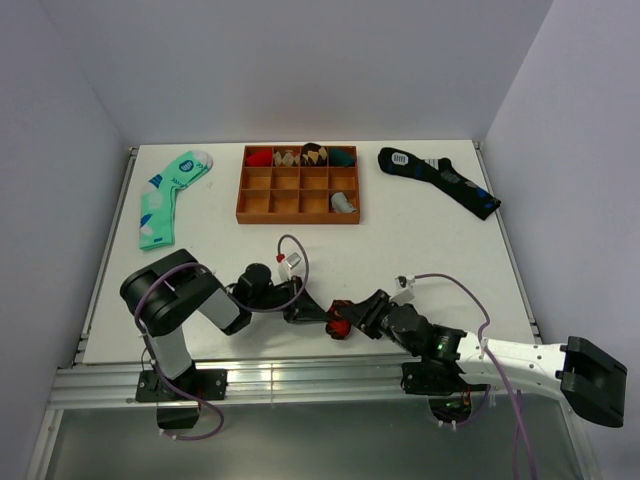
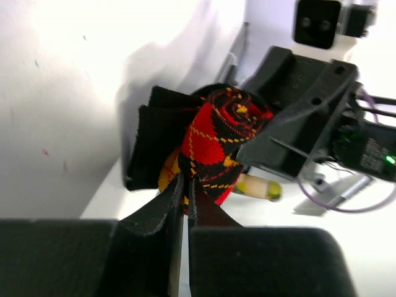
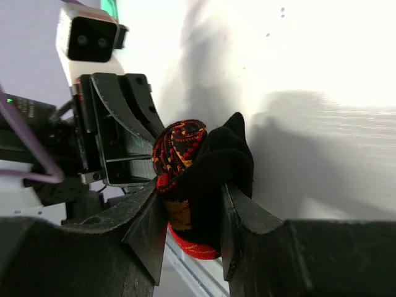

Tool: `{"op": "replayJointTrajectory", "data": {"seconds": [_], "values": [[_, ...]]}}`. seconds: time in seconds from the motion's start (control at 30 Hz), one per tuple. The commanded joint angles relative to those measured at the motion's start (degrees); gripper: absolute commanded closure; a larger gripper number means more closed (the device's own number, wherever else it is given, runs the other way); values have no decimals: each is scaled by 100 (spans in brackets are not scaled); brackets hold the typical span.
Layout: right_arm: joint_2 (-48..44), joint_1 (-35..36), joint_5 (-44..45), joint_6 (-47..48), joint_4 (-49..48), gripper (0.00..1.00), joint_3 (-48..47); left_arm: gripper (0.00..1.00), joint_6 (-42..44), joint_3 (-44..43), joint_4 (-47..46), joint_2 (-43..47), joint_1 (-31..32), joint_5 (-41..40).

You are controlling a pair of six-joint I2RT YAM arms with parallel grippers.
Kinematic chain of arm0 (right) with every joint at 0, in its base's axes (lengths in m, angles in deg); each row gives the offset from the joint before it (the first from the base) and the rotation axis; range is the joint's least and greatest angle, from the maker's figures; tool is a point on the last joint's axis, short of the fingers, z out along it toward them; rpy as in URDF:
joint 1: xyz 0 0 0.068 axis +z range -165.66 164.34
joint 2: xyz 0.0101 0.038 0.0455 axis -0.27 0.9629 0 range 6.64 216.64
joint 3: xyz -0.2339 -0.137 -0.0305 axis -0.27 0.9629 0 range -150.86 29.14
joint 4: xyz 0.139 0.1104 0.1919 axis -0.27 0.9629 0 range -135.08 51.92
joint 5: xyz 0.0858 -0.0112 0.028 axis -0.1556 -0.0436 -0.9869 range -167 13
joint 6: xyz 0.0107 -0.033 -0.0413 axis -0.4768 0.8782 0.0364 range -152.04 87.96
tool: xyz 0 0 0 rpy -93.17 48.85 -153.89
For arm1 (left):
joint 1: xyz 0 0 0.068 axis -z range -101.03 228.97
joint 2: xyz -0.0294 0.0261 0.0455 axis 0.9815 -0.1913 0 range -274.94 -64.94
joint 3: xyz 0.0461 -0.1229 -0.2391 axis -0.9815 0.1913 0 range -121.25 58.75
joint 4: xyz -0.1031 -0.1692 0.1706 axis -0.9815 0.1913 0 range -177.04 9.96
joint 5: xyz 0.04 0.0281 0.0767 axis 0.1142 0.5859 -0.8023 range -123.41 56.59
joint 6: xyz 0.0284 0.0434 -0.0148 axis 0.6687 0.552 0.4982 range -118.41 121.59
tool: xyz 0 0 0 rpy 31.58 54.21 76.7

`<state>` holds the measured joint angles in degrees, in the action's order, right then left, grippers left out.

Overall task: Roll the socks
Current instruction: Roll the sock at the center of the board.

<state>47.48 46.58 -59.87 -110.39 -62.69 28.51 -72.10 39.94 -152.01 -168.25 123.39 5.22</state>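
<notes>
Right wrist view: R pincer [image 3: 190,198] clenched on the argyle sock [image 3: 207,158], which is wound into a tight roll btwn its fingers. L pincer [image 2: 184,182] fingers nearly together, tips touching the roll's near edge; can't tell if fabric is pinched. Step: prob. closing the roll. Next needs L to draw the black cuff over w/o R loosening.

I find the rolled sock [image 1: 340,327] between the left gripper [image 1: 312,316] and right gripper [image 1: 350,320], seemingly held just above the table [image 1: 450,270] near its front; the tray [image 1: 298,215] lies behind, centred.
</notes>
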Motion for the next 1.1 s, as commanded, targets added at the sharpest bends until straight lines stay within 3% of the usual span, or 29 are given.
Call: {"op": "replayJointTrajectory", "data": {"seconds": [0.0, 0.13, 0.23, 0.67, 0.9, 1.07], "values": [[-50, -19, 107, -119, -279, 100, 1003, 92, 943, -420, 1930, 267, 101, -697], [64, -19, 2, -146, -217, 95, 959, 96, 1155, -606, 2566, 338, 242, -1006], [135, -10, -104, -216, -130, 84, 950, 99, 1260, -756, 2980, 276, 365, -1217], [-93, -19, -219, -243, 828, 51, 924, 100, 1234, -993, 3420, 13, 769, -1613], [-173, -10, -306, -102, 1233, 46, 766, 100, 1173, -1037, 3430, -40, 866, -1640], [274, -1, -394, -146, 909, 45, 836, 100, 1129, -1072, 3403, -93, 919, -1666]]}}
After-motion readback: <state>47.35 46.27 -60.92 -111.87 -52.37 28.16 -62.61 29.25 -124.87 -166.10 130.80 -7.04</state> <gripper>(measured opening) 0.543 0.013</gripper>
